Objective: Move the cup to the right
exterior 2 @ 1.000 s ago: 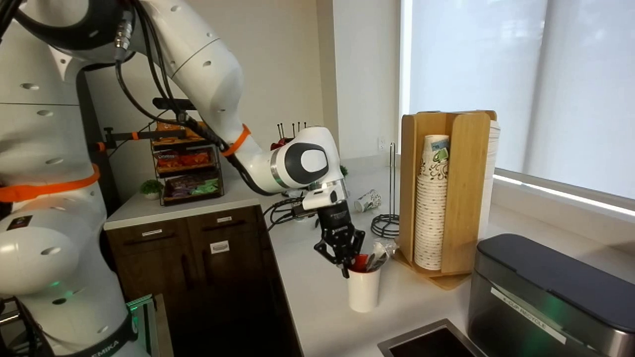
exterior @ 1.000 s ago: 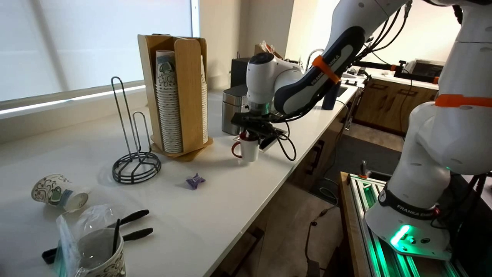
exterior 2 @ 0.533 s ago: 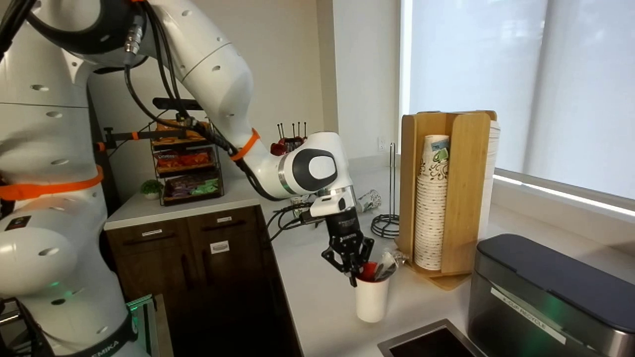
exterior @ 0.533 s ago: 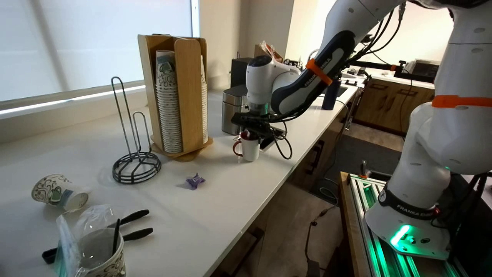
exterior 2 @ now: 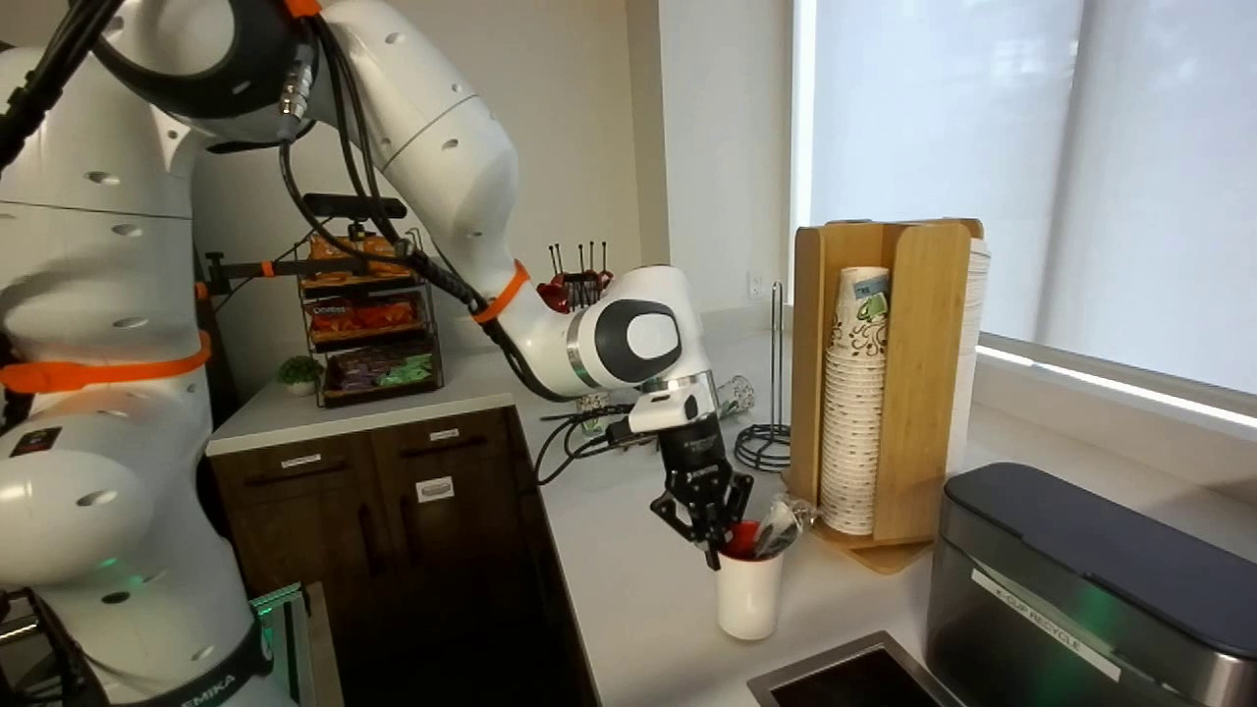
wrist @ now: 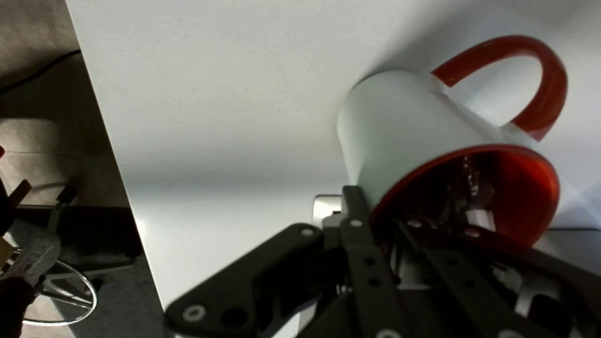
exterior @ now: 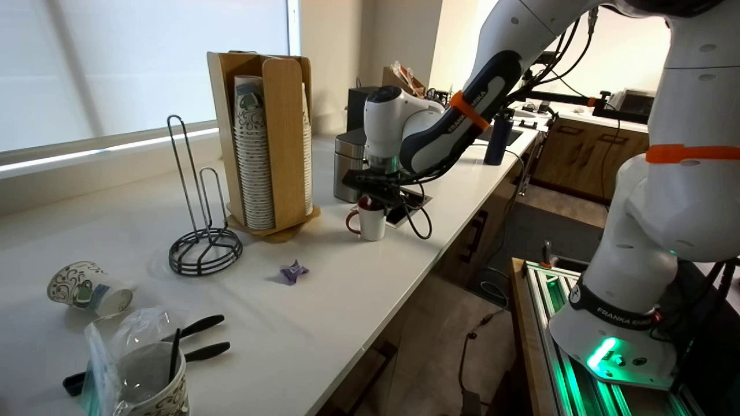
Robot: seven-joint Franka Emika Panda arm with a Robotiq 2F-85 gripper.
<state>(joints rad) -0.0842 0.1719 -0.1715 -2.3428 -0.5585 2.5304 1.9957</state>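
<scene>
White surface (exterior: 289,323), big window (exterior: 144,63) behind: one wooden cup rack (exterior: 283,144), one wire stand (exterior: 199,267), one tipped paper cup (exterior: 87,292), one purple wrapper (exterior: 293,271). Fingers (wrist: 359,239) have got one red-handled mug (wrist: 408,126) pinched by its rim, between rack and front edge.

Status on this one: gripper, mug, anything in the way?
Fingers shut on mug, one inside; mug near upright, lift unclear. Clear wrapper poking out. Bin nearby, not touching.
</scene>
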